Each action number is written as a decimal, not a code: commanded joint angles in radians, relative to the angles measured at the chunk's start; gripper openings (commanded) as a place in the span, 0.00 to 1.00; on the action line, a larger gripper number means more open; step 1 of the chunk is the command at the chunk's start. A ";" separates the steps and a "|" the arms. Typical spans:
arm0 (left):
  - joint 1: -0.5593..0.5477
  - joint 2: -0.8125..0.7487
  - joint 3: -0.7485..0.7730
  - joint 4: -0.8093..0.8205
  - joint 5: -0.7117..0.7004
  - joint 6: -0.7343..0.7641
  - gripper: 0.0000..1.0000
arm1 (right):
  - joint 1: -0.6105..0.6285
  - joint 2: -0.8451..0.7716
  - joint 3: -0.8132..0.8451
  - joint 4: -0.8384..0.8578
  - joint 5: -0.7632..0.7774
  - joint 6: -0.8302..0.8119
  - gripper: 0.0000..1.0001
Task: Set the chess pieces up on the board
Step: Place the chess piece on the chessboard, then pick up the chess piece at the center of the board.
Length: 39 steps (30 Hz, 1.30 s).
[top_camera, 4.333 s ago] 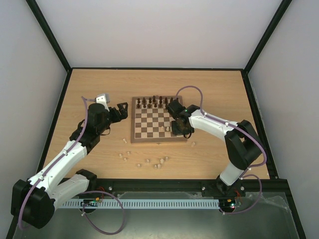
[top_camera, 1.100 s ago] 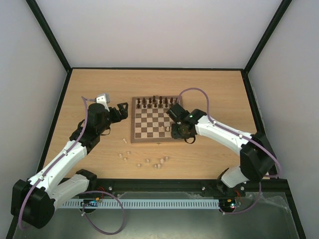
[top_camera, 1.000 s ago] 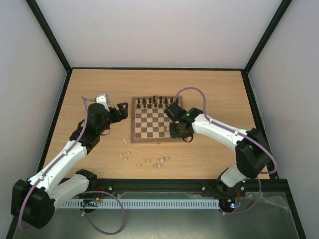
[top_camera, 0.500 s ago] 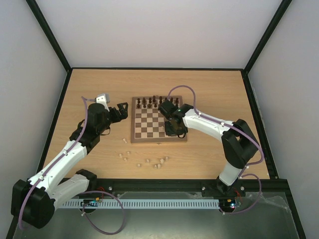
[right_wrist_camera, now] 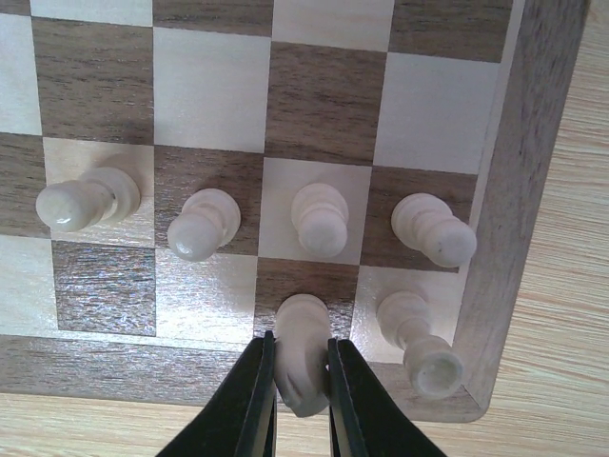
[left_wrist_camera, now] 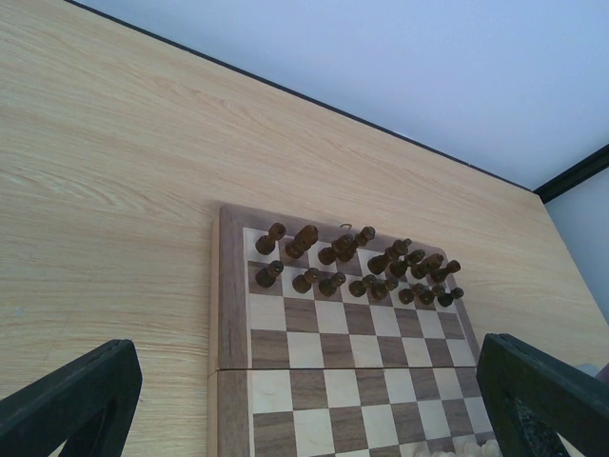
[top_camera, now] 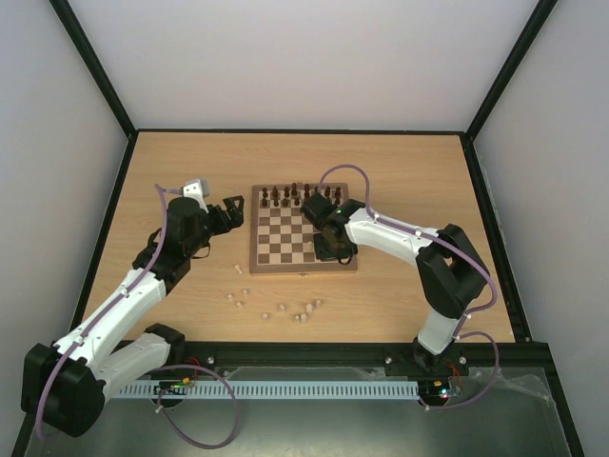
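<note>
The checkered wooden board (top_camera: 285,238) lies mid-table, with dark chess pieces (left_wrist_camera: 352,262) filling its two far rows. My right gripper (right_wrist_camera: 301,381) is shut on a pale piece (right_wrist_camera: 303,343) whose base rests on a dark square of the near row, second from the right corner. Beside it stands a pale rook (right_wrist_camera: 423,343) in the corner, and several pale pawns (right_wrist_camera: 320,219) line the row ahead. Over the board's near right part, the right gripper (top_camera: 333,249) hides those pieces in the top view. My left gripper (top_camera: 231,211) hangs open left of the board, holding nothing.
Several loose pale pieces (top_camera: 303,312) lie scattered on the table (top_camera: 400,162) between the board and the arm bases, with one (top_camera: 237,268) close to the board's near left corner. Black frame rails edge the table.
The right arm swung left from the board's near right edge onto its near right squares, bringing the pale piece down onto the near row. The left arm stayed still.
</note>
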<state>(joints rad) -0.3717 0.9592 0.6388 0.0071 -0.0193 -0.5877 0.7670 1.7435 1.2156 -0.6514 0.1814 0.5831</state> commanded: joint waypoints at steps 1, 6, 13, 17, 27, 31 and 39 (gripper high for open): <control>0.007 -0.001 0.009 -0.004 -0.007 0.001 0.99 | -0.002 0.018 0.007 -0.018 0.019 -0.010 0.11; 0.007 -0.002 0.009 -0.004 -0.005 0.001 1.00 | -0.005 0.015 0.002 -0.015 0.021 -0.009 0.14; 0.006 -0.001 0.008 -0.004 -0.005 0.001 1.00 | -0.005 -0.004 -0.001 -0.012 0.016 -0.009 0.23; 0.007 -0.001 0.008 -0.004 -0.005 0.001 0.99 | -0.005 -0.015 0.001 -0.012 0.012 -0.009 0.27; 0.007 -0.002 0.009 -0.004 -0.007 0.001 1.00 | 0.086 -0.199 -0.034 -0.084 0.020 0.043 0.31; 0.007 -0.004 0.008 -0.004 -0.005 0.000 1.00 | 0.155 -0.274 -0.111 -0.075 -0.036 0.085 0.31; 0.007 -0.007 0.009 -0.004 -0.004 -0.001 1.00 | 0.268 -0.236 -0.170 -0.038 -0.069 0.138 0.31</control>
<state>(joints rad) -0.3698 0.9588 0.6388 0.0071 -0.0189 -0.5880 0.9909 1.4715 1.0580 -0.6613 0.1383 0.6804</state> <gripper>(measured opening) 0.996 0.313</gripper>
